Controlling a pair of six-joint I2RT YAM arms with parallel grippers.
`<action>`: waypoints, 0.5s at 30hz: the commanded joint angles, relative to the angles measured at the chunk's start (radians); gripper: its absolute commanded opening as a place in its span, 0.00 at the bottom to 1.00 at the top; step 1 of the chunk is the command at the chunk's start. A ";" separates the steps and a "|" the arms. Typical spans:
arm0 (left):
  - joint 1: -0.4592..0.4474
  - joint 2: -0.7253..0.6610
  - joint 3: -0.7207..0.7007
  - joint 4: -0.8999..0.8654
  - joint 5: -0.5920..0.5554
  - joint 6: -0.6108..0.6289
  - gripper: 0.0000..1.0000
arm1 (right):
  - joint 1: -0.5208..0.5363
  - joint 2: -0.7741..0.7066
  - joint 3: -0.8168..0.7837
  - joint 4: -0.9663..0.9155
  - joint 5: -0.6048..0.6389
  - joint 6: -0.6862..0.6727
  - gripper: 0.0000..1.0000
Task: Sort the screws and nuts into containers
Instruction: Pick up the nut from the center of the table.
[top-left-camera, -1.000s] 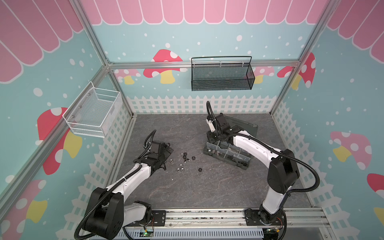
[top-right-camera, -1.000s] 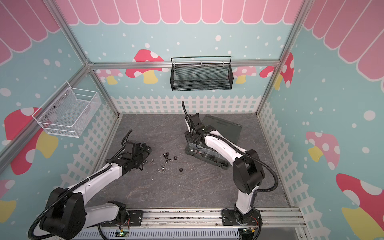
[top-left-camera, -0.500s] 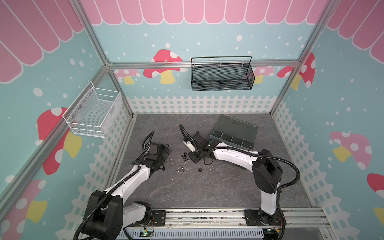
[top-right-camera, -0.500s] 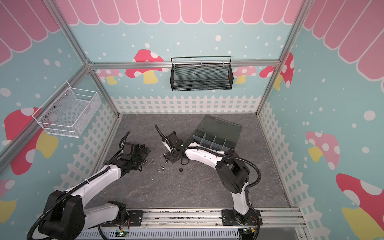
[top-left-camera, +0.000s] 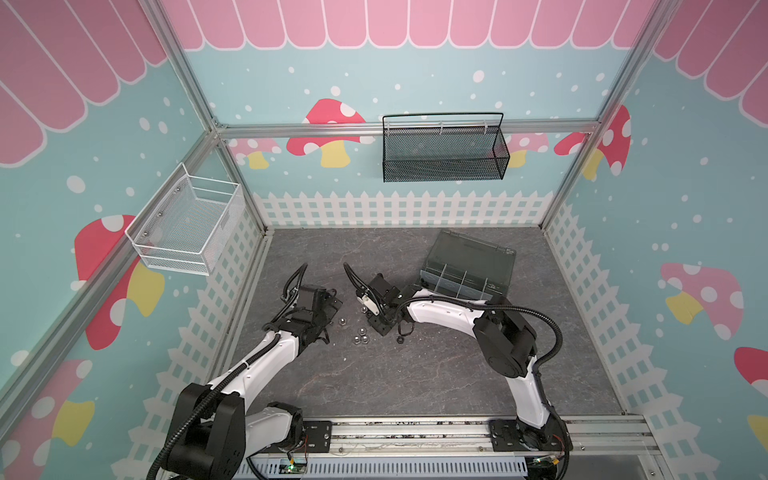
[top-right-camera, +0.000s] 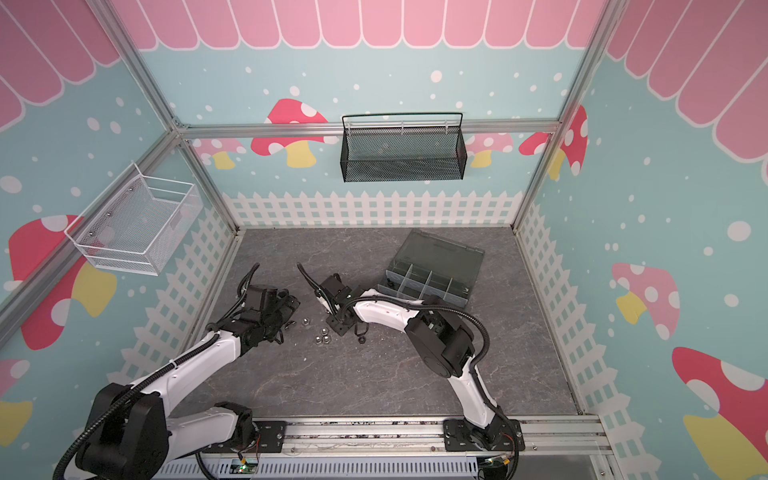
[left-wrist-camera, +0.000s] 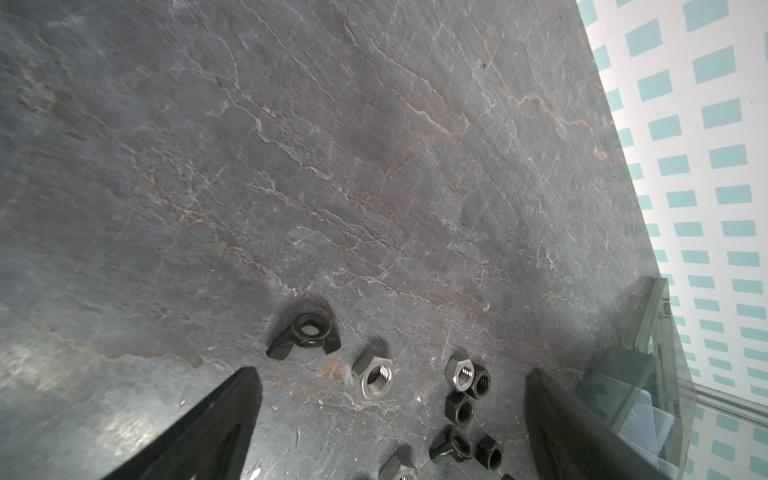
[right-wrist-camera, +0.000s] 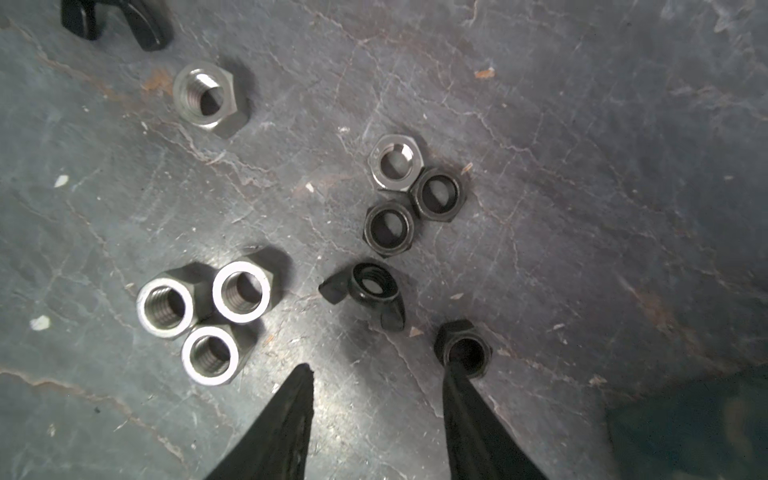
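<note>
So, in both top views the nuts (top-left-camera: 360, 337) lie loose on the table (top-left-camera: 415, 374) between the arms, well apart from the organizer box (top-left-camera: 469, 266) at the back.

Left wrist view: the left gripper (left-wrist-camera: 392, 374) gapes fully wide and holds nothing, with a silver nut (left-wrist-camera: 373, 376) lying between its jaws.

Right wrist view: the right gripper (right-wrist-camera: 378, 368) is about half open and empty, one fingertip (right-wrist-camera: 455, 386) hovering over a black nut (right-wrist-camera: 463, 349).

Risk imo: closing from here just catches air, it has to line up and go lower first.
</note>
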 joint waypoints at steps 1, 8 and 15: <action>0.009 -0.021 -0.012 -0.011 -0.034 -0.022 1.00 | 0.008 0.046 0.047 -0.029 0.035 -0.024 0.52; 0.012 -0.020 -0.012 -0.012 -0.029 -0.019 1.00 | 0.006 0.111 0.116 -0.056 0.077 -0.022 0.50; 0.013 -0.020 -0.014 -0.011 -0.028 -0.017 1.00 | 0.004 0.175 0.181 -0.073 0.075 -0.021 0.45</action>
